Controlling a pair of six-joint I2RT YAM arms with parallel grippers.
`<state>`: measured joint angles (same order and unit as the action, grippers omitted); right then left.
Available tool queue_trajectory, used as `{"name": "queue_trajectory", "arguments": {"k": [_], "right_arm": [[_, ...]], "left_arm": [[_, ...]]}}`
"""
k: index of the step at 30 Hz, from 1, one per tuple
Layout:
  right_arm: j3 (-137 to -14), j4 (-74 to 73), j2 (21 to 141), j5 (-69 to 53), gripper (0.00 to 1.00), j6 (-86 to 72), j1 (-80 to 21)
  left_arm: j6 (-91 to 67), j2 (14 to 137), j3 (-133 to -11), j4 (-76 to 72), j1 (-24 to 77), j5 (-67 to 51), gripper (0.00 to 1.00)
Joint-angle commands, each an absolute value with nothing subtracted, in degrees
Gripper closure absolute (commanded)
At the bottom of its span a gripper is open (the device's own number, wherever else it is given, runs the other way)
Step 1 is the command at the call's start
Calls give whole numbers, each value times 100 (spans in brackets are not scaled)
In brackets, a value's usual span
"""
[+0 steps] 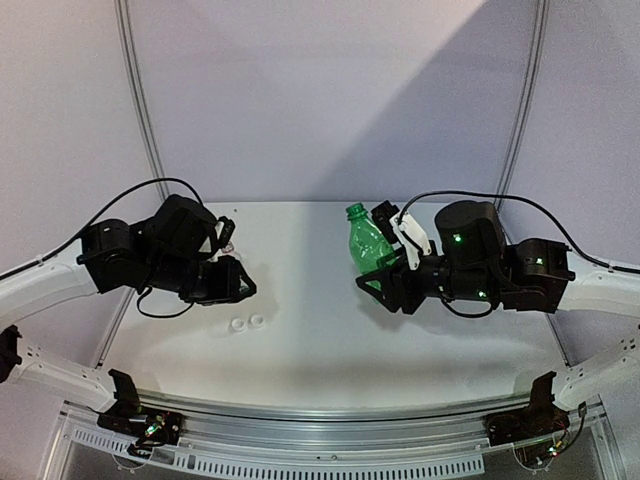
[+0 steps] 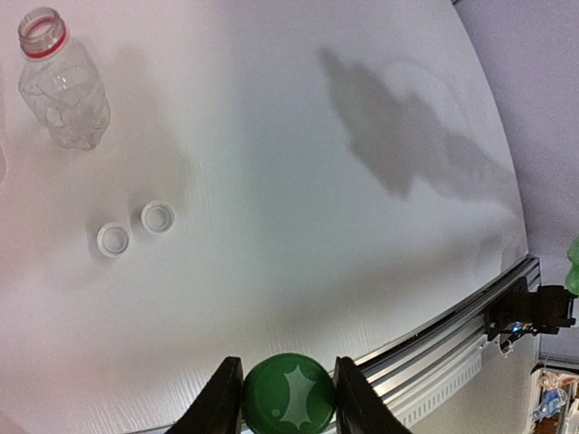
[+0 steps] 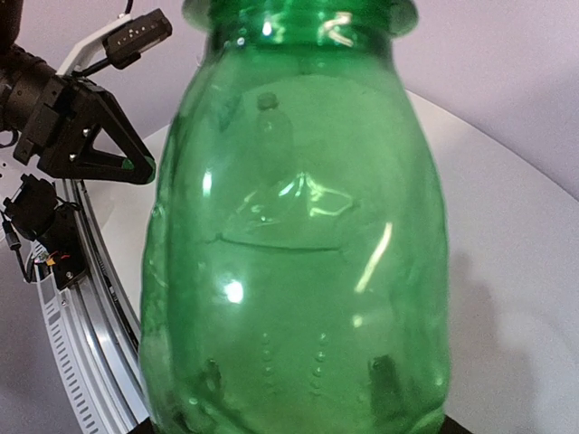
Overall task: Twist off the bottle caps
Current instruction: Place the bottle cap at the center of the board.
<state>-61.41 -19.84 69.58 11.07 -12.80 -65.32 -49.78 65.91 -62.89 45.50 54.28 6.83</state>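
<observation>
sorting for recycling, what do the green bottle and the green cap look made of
Green bottle: apparently thin translucent plastic, glossy; shapes show through it and highlights streak its wall. Green cap: probably opaque plastic, slight sheen; pale reflection on its face.

Pale walls [image 1: 320,90] are curving behind the white table [image 1: 310,300], soft shadows [image 2: 407,136] are lying across its surface, and a metal rail [image 1: 330,412] is running along its near edge.

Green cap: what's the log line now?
left gripper: shut on green cap | right gripper: shut on green bottle | white caps: on table
</observation>
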Motion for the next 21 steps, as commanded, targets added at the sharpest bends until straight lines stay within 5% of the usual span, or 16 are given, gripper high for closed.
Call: {"name": "queue_trajectory", "arguments": {"k": [1,21], "right_arm": [[-6070,-1875,6858,1204,100,-1282,-6549],[-6078,-1989,6875,1151,100,-1318,-6552]], "left_arm": [[-4979,6457,-5948,4691,5233,459,66],[-4829,7221,-4852,3896,4509,-66,65]]}}
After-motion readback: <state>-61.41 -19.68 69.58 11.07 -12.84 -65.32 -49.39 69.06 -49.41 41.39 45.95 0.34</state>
